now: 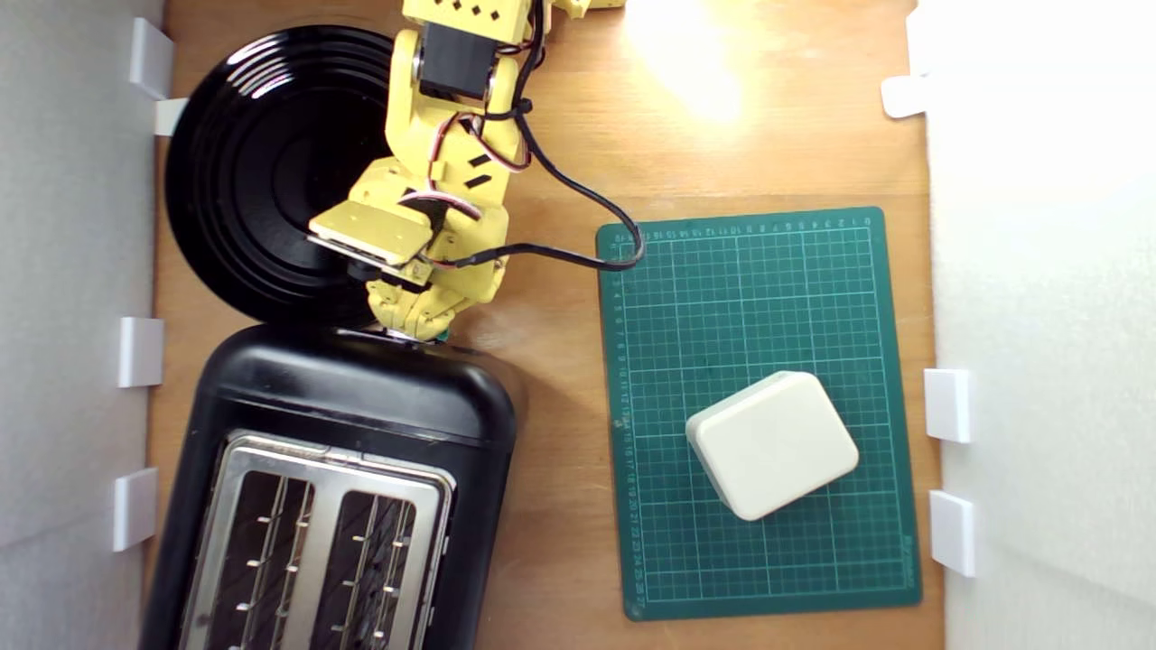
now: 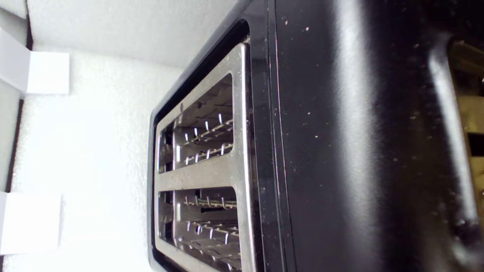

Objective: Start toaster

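- Claw (image 1: pixel 417 327) sits at the top edge of the toaster's (image 1: pixel 343 469) end wall; jaw opening can't be read in either view.
- Exterior only: a teal speck just beside the claw tip, black plate (image 1: pixel 262 181) under the arm behind it, cream box (image 1: pixel 772 444) on the green cutting mat (image 1: pixel 813 271) well off to the exterior view's right.
- Wrist only: glossy toaster (image 2: pixel 340 151) wall fills the right half of the frame, both slots' wire guides (image 2: pixel 208 151) beyond; no fingers visible.

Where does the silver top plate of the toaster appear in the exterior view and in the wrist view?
Exterior view: the silver top plate lies at the lower left, on the black toaster, below the yellow arm.
Wrist view: the plate stands in the middle, turned sideways, beside the glossy black end of the toaster.
Shared landmark: the two slots with wire guides.
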You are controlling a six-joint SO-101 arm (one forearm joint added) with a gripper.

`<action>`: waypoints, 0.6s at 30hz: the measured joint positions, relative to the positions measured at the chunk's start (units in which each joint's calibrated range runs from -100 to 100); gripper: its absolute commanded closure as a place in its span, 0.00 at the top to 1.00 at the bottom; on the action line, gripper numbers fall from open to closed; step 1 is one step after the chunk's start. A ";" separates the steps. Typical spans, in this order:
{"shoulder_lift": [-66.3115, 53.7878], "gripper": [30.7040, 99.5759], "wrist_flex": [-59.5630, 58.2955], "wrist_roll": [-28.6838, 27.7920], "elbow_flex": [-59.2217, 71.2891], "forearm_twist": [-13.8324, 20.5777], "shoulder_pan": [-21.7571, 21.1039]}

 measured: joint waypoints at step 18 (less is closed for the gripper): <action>3.67 0.01 12.00 -1.13 -10.75 -0.67 -0.09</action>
